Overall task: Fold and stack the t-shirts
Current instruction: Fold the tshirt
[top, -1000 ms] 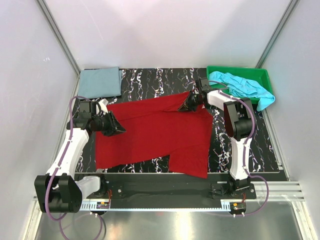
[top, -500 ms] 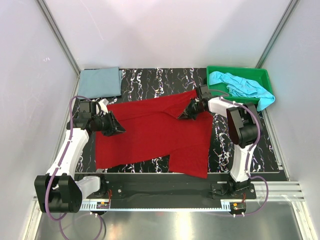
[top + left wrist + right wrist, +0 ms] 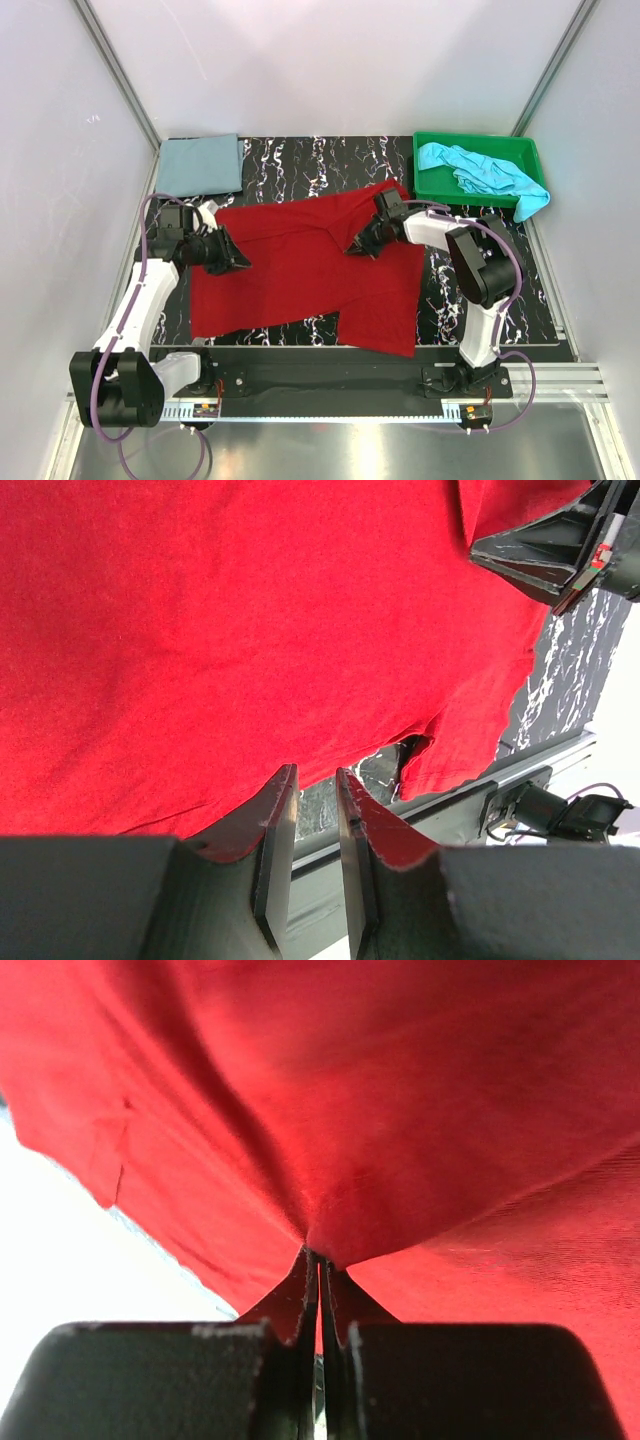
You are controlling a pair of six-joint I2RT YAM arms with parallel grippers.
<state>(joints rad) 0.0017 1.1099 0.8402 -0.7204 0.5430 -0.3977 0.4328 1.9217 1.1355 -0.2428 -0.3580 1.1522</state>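
Observation:
The deep red t-shirt (image 3: 300, 265) lies spread across the marble table and fills the left wrist view (image 3: 250, 610). My right gripper (image 3: 358, 246) is shut on a bunched fold of its far right part (image 3: 400, 1090), with cloth pinched between the jaws (image 3: 318, 1260). My left gripper (image 3: 232, 262) rests at the shirt's left side. Its jaws (image 3: 312, 800) stand a narrow gap apart with nothing between them. The grey-blue t-shirt (image 3: 200, 165) lies folded at the far left. The turquoise t-shirt (image 3: 480, 170) lies crumpled in the green tray.
The green tray (image 3: 430, 142) stands at the far right corner, and the turquoise cloth hangs over its right rim. The black frame rail (image 3: 320, 360) runs along the near edge. The right gripper also shows in the left wrist view (image 3: 545, 550).
My right gripper has moved left and toward the near edge, pulling the red shirt's far right part over the body. The left arm has not moved.

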